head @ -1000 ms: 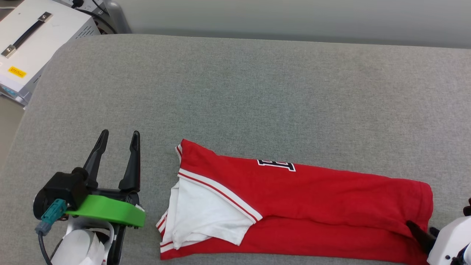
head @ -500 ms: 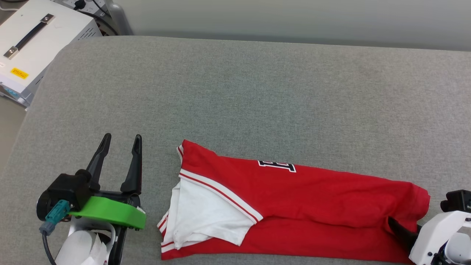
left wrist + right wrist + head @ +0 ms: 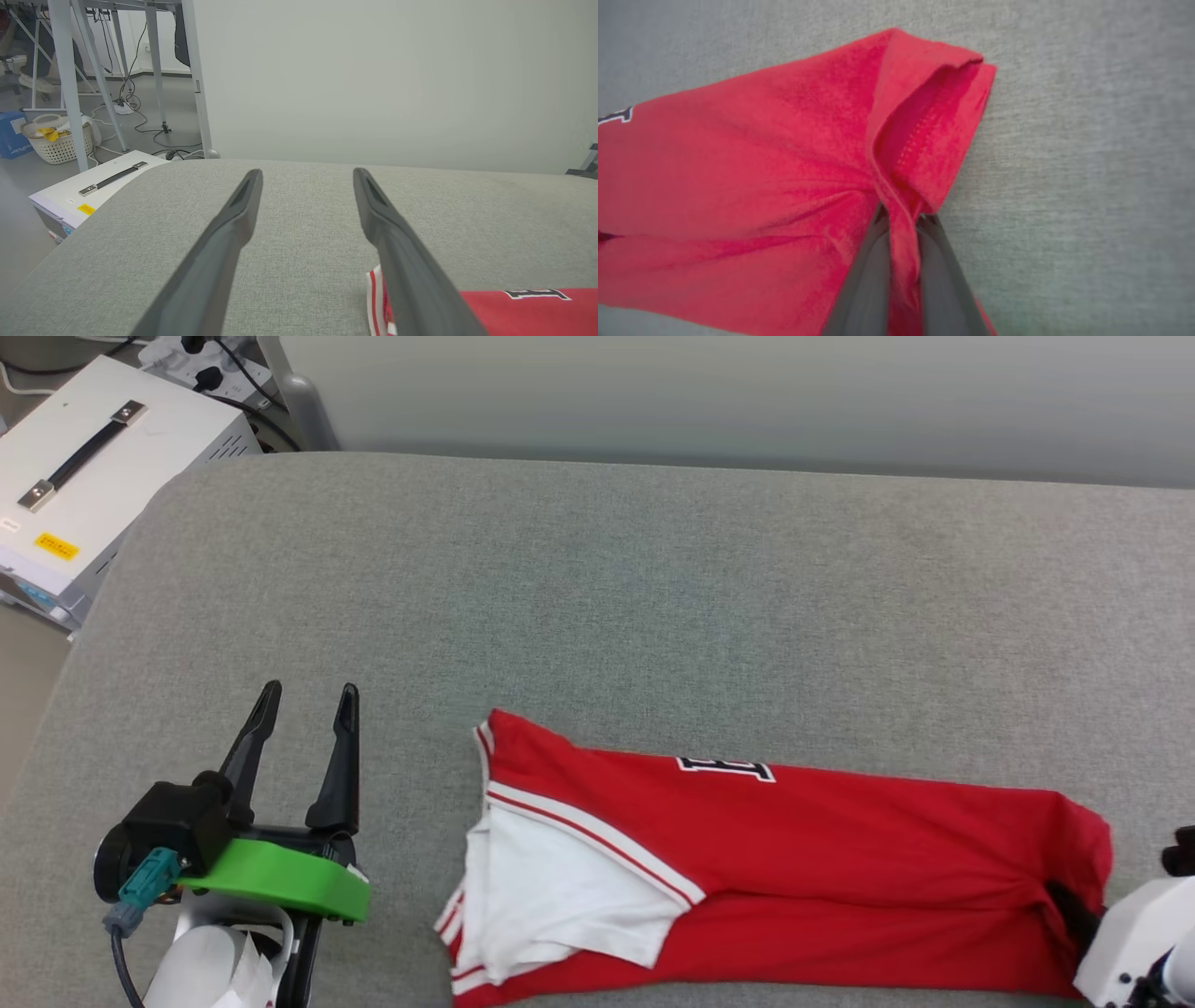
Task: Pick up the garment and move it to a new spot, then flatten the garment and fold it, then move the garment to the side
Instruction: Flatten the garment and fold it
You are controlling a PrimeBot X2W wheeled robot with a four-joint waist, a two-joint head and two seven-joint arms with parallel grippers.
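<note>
between the right gripper's [image 3: 901, 218] closed fingers, the folded red jersey [image 3: 752, 154] is pinched at its hem on grey fabric padding [image 3: 653, 579]. left gripper [image 3: 306, 695] gapes empty near its collar; white case [image 3: 103, 467], pale wall [image 3: 373, 70] beyond.

Bright, even, diffuse light. A soft shadow darkens the open hem fold of the garment [image 3: 784, 154]. Right wrist view slightly blurred throughout; head view sharp; left wrist view tilts the metal legs [image 3: 67, 84] left of the garment.
</note>
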